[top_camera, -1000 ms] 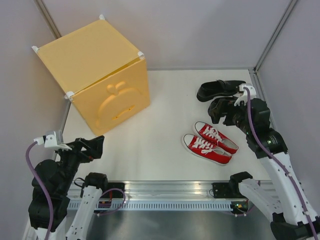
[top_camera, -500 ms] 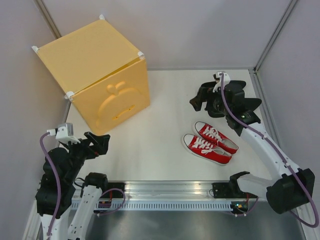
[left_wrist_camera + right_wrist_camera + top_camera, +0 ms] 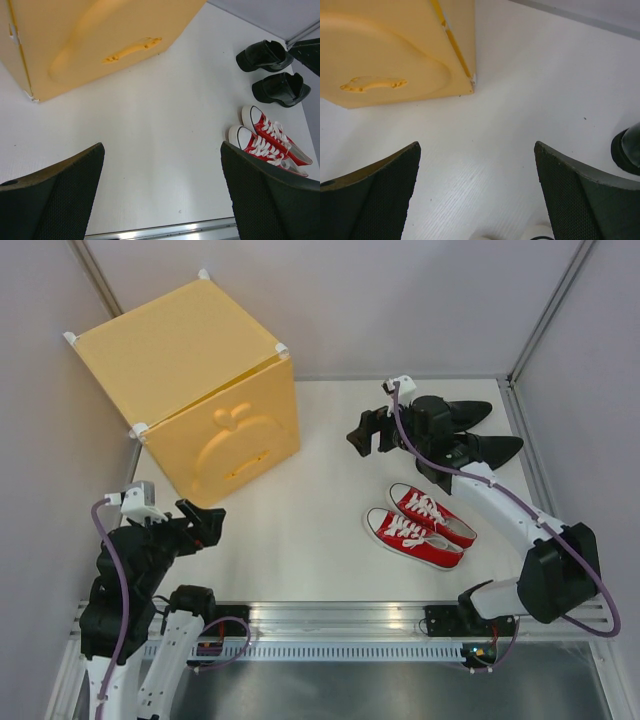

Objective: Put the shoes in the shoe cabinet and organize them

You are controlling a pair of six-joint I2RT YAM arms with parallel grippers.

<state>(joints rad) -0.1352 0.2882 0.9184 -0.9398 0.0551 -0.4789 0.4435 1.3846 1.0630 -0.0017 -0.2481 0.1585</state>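
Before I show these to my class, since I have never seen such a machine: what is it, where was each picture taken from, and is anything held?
Two robot arms stand at the near edge of the table. The wide picture comes from a camera above and behind them; the other two come from cameras on the wrists, dark fingers in the bottom corners. On it: a yellow cabinet, black shoes and red sneakers. The left gripper and right gripper are open, holding nothing.

shoe cabinet [image 3: 190, 390]: door shut, back-left | black loafers [image 3: 264, 55]: back-right | red sneakers [image 3: 415, 532]: paired, front-right
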